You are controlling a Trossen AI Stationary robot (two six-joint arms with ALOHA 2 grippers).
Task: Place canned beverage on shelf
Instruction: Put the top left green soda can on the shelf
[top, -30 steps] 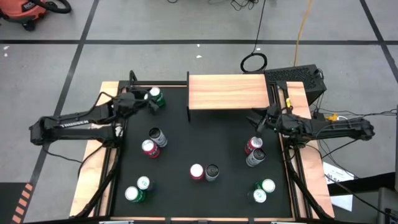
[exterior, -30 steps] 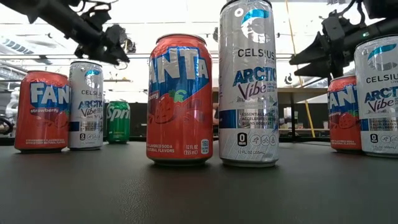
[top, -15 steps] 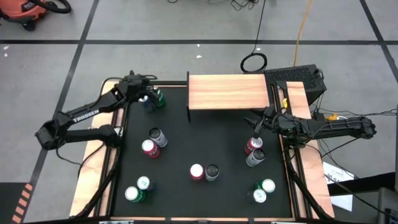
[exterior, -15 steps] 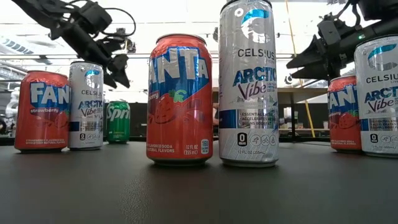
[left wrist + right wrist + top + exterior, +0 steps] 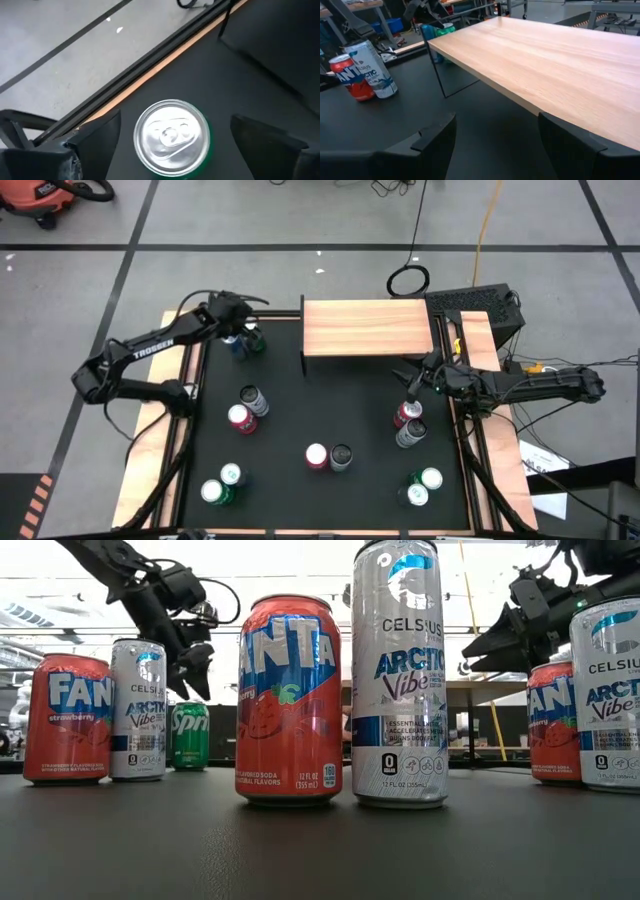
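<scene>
Upper left of the high view, the left gripper (image 5: 238,332) hangs spread wide over the green can (image 5: 172,137), which stands on the surface left of the shelf (image 5: 366,327). Descending off-centre could tip the can. The right gripper (image 5: 412,380), also spread and empty, waits right of centre.

Left pincer (image 5: 240,338) open, pointing down; right pincer (image 5: 409,375) open, arm outstretched.
</scene>
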